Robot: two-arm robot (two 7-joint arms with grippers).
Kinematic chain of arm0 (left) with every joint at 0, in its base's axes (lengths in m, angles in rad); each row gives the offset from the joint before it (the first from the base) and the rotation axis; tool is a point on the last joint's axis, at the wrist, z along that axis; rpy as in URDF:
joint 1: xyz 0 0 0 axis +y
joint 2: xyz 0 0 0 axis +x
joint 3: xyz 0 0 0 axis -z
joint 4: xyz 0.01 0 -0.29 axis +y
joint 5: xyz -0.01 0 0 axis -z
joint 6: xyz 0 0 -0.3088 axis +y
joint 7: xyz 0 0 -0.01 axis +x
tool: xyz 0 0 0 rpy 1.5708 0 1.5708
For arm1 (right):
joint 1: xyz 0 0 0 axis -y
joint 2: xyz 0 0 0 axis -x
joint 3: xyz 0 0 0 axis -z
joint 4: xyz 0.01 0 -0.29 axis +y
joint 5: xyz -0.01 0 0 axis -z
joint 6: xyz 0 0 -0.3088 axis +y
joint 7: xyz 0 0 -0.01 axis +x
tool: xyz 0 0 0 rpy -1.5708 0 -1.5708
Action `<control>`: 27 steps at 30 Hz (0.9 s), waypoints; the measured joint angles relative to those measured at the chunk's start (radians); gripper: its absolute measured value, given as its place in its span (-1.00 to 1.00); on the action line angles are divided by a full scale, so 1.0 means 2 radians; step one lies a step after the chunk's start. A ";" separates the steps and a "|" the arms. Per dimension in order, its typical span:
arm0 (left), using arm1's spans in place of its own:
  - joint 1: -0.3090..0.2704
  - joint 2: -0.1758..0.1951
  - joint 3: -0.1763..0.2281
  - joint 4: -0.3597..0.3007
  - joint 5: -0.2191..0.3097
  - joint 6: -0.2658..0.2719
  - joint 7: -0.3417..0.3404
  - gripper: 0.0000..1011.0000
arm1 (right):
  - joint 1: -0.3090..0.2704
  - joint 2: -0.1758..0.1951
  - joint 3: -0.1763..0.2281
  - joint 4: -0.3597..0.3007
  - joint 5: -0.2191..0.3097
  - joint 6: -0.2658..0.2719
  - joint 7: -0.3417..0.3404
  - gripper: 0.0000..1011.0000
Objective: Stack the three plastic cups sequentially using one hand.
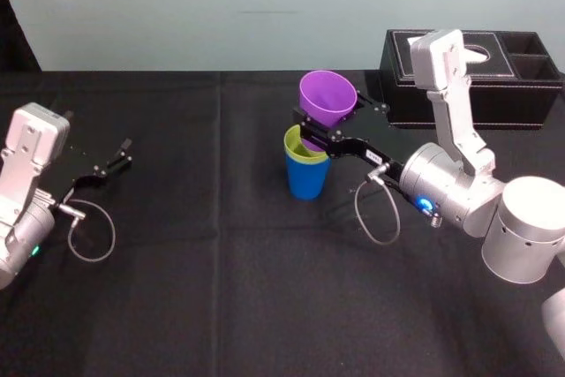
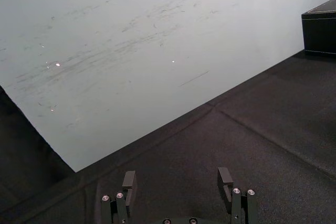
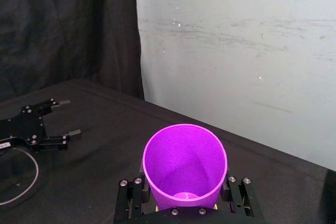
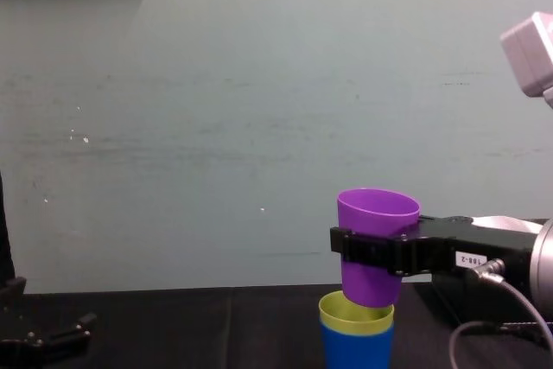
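Holding the purple cup [image 1: 327,97] clenched around its middle, the right gripper [image 1: 340,127] hangs over the yellow-green cup [image 1: 305,149], which sits nested in the blue cup [image 1: 307,178] mid-table. The purple base sits at the rim; released off-centre, it could catch the lip and topple the stack. The left gripper [image 1: 110,163] rests spread open, well apart.

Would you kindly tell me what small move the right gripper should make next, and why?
Probably lower the purple cup straight down. The right gripper is shut on it, with its base just at the rim of the yellow-green cup, which sits nested in the blue cup. The purple cup is not yet seated. The left gripper lies parked, open, at the table's left.
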 joint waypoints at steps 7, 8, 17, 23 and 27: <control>0.000 0.000 0.000 0.000 0.000 0.000 0.000 1.00 | 0.004 -0.003 -0.006 0.013 -0.002 -0.007 -0.002 0.44; 0.000 0.000 0.000 0.000 0.000 0.000 0.000 1.00 | 0.004 -0.003 -0.006 0.015 -0.002 -0.008 -0.003 0.44; 0.000 0.000 0.000 0.000 0.000 0.000 0.000 1.00 | 0.011 -0.011 -0.012 0.034 -0.007 -0.021 -0.004 0.44; 0.000 0.000 0.000 0.000 0.000 0.000 0.000 1.00 | 0.015 -0.015 -0.015 0.043 -0.012 -0.024 -0.005 0.44; 0.000 0.000 0.000 0.000 0.000 0.000 0.000 1.00 | 0.017 -0.017 -0.016 0.049 -0.014 -0.025 -0.005 0.44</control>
